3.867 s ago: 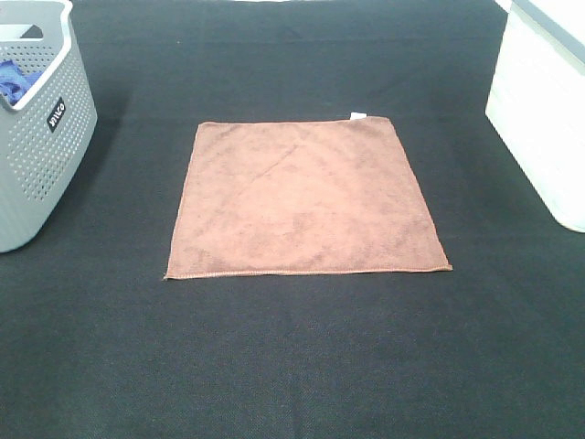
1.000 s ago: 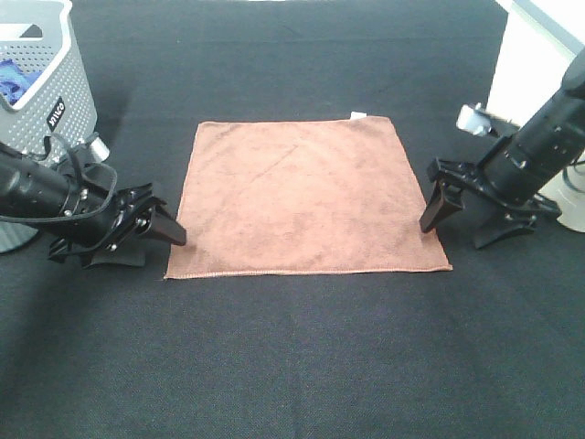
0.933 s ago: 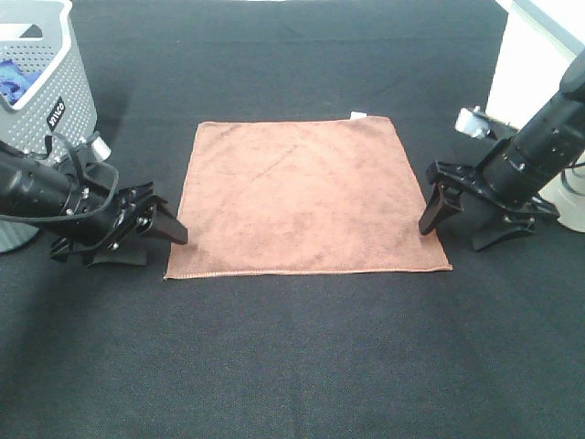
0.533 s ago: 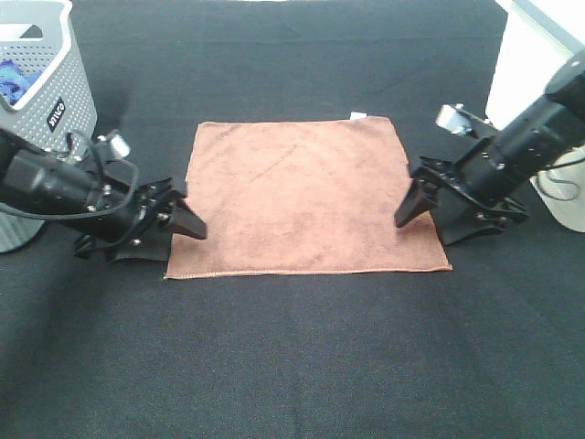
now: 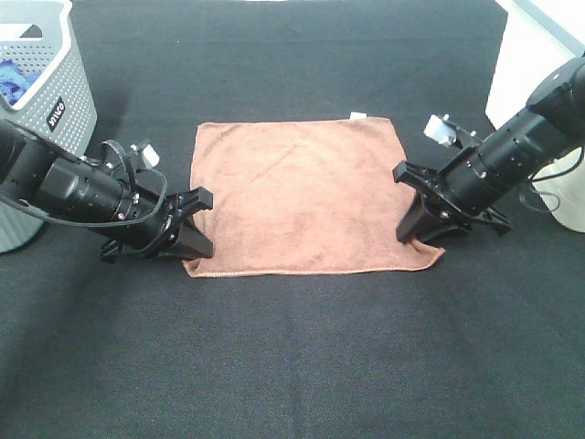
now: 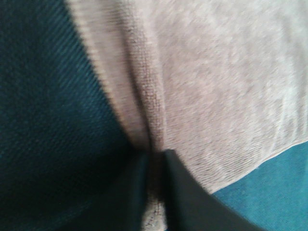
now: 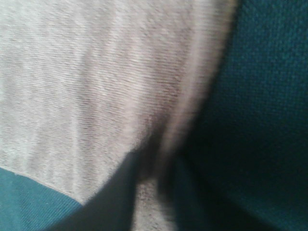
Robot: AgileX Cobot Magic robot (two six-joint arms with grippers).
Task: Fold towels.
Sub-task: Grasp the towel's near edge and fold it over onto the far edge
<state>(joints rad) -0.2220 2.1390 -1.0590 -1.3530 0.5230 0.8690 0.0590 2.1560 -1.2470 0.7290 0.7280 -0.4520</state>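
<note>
The reddish-brown towel [image 5: 306, 194] lies flat on the black table, its white tag [image 5: 357, 115] at the far edge. My left gripper [image 5: 194, 240] is down at the towel's near left corner, shut on a pinch of its edge; the left wrist view shows the cloth [image 6: 202, 86] bunched into a fold between the two dark fingers [image 6: 185, 192]. My right gripper [image 5: 416, 229] is down at the near right corner, shut on that edge; the right wrist view shows the cloth [image 7: 96, 82] creased between its fingers [image 7: 110, 197].
A grey perforated basket [image 5: 41, 119] holding a blue cloth [image 5: 16, 78] stands at the far left. A white bin [image 5: 539, 101] stands at the far right, close behind my right arm. The black table [image 5: 292, 357] stretches toward the front.
Both arms came into view, moved inward to the towel's near corners and closed on its edges. The near corners have pulled inward a little.
</note>
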